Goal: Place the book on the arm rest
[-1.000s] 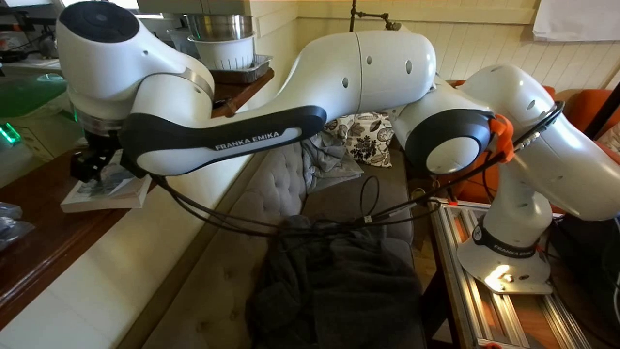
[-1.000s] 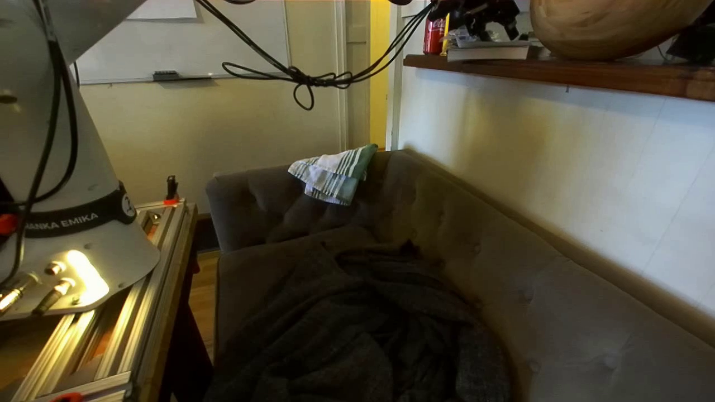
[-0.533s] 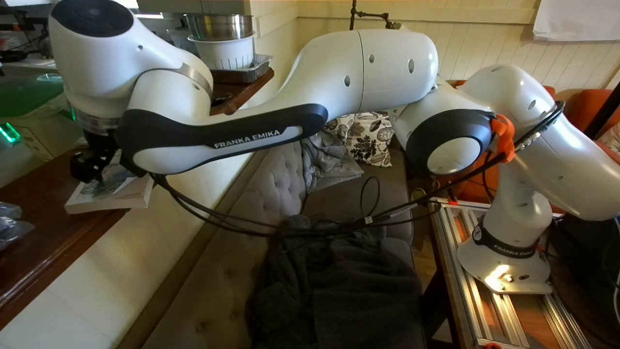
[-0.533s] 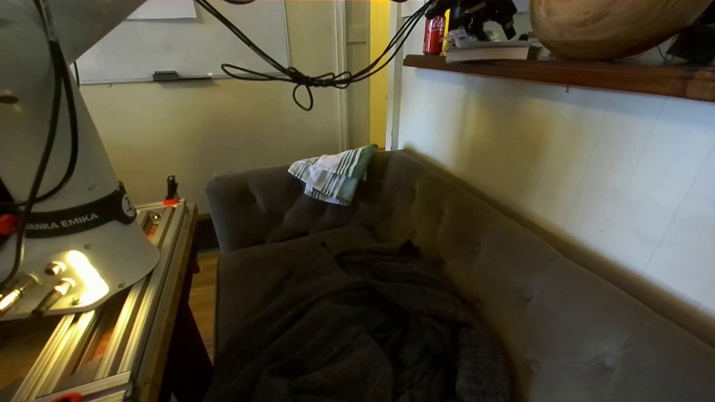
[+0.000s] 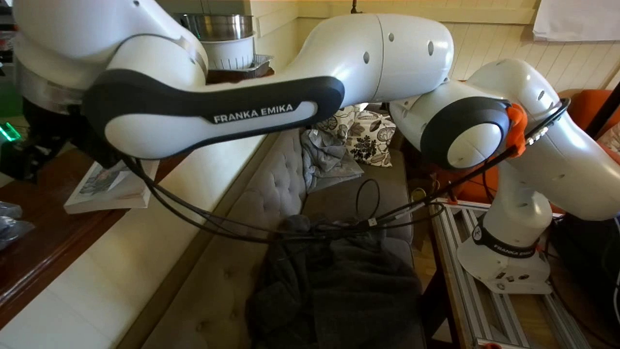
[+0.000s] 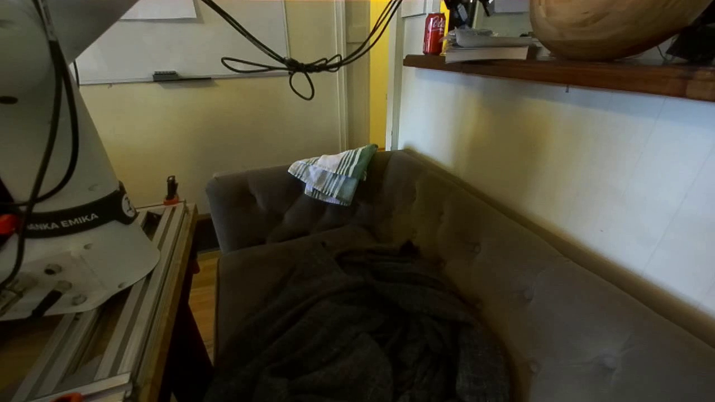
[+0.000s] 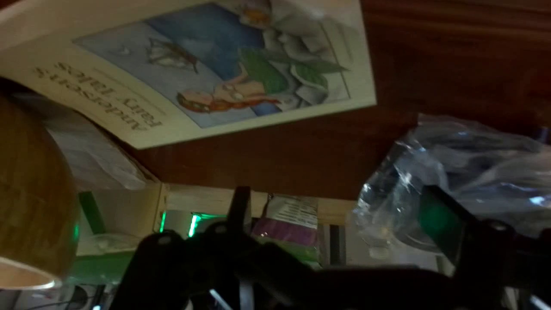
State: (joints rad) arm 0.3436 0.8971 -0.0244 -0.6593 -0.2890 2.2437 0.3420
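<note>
In an exterior view, read left to right, a clear plastic bag (image 5: 13, 225) lies on the dark wooden surface (image 5: 51, 228). Next, the hand (image 7: 335, 196) is suspended above the surface, near the book (image 5: 116, 189); the wrist view shows its fingers (image 7: 239, 209) spread wide and apart from the book. The book rests flat on the surface with its illustrated cover facing up and one corner extending past the edge; in the wrist view, the cover title reads "Andersen's Fairy Tales." Farther right, toward the rear of the surface, a steel bowl (image 5: 220, 27) is stacked above a white basket (image 5: 232, 54). The grey tufted sofa (image 5: 273, 191) follows, carrying a dark blanket (image 5: 339, 283) and, farther back, a patterned cushion (image 5: 369, 140). The arm (image 5: 271, 116) spans above the sofa from the hand to its base (image 5: 508, 266), which stands on a metal frame (image 5: 466, 287) at the right.
</note>
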